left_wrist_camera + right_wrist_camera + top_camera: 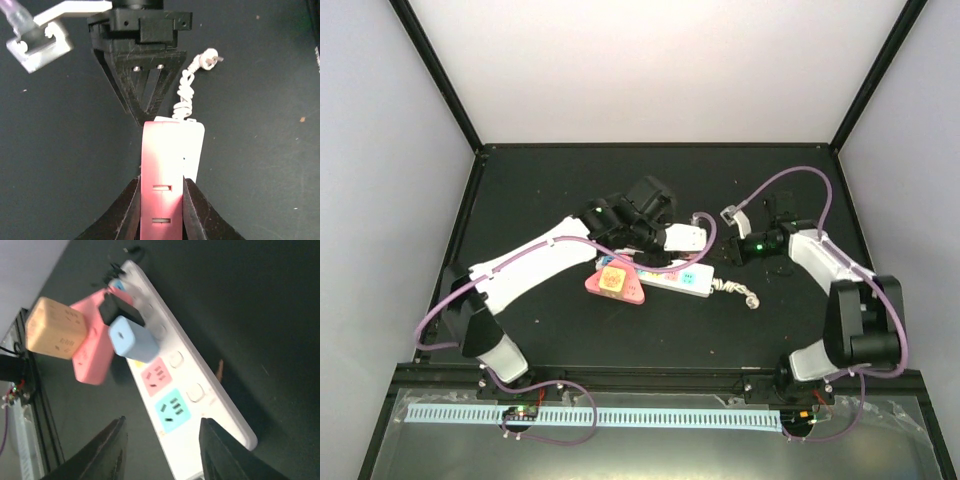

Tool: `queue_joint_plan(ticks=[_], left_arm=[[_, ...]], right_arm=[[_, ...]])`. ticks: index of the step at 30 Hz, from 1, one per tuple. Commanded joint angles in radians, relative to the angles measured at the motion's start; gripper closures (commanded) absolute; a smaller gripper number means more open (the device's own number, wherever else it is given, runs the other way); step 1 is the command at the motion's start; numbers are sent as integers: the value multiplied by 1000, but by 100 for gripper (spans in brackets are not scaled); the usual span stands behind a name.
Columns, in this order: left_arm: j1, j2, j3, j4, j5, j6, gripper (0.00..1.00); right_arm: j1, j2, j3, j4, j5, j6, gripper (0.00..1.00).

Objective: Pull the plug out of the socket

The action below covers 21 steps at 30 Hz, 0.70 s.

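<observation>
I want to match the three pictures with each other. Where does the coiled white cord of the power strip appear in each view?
Top external: the coiled white cord lies right of centre, at the right end of the white power strip.
Left wrist: right of centre in the upper half, running up from the strip's far end.
Right wrist: not visible.
Shared landmark: the strip itself, which lies diagonally in the right wrist view.

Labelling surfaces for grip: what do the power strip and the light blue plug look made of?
Power strip: seemingly hard plastic, white, slightly glossy, with moulded slots. Light blue plug: likely smooth matte plastic, evenly coloured, rounded moulded edges.
</observation>
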Motion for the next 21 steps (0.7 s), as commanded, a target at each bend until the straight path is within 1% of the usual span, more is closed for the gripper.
queue_joint_plan(ticks=[1, 5, 7, 9, 11, 13, 15, 18, 21], left_arm=[[28, -56, 69, -89, 95, -67, 98], [52, -89, 109, -145, 180, -97, 99], [59, -108, 118, -159, 214, -114, 98], [63, -121, 127, -173, 231, -127, 98], [69, -130, 132, -191, 242, -129, 98], [73, -135, 124, -204, 242, -129, 98], [74, -137, 113, -212, 242, -128, 98], [73, -137, 99, -216, 272, -130, 99], [73, -137, 92, -212, 302, -138, 98]], right_arm=[[1, -142, -15, 0, -70, -122, 52], [2, -260, -33, 41, -82, -153, 39], [3, -315, -33, 62, -91, -164, 36], [4, -368, -28, 47, -131, -211, 33], [7, -413, -10, -13, -191, -291, 32], [18, -442, 17, -94, -222, -372, 32], [42, -463, 44, -161, -236, -417, 32], [111, -495, 61, -171, -211, -385, 33], [176, -541, 45, -77, -171, -278, 35]])
